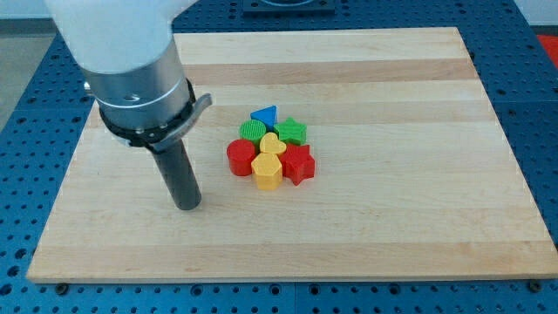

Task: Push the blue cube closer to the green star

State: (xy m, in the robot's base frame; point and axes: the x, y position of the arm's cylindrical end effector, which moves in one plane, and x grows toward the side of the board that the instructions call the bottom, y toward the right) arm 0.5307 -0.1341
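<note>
A pale wooden board (392, 218) is seen lying on a blue perforated table (536, 52). The arm's white and grey metal housing (131, 70) fills the view's upper left, and from it a straight dark rod (179, 170) reaches down to the board. My tip (187, 208) is set on the wood in the left half of the board, well apart from the blocks and to their left, slightly nearer than all of them. Nothing is touched or pressed by the tip — it is a bare rod, so nothing is grasped.

Near the board's centre a tight cluster of small plastic blocks is gathered. At its far edge a blue block (264, 114) is placed; its shape reads as triangular rather than cubic, and no other blue block can be made out. Just near-right of it, touching or almost so, the green star-shaped block (293, 133) is found. To the star's left a green round block (253, 131) sits. Between them, slightly nearer, a yellow heart-shaped block (272, 144) is wedged. The near row is formed by a red cylinder (241, 158) on the left, a yellow hexagonal block (268, 170) in the middle, and a red star-shaped block (298, 163) on the right — all packed together.
</note>
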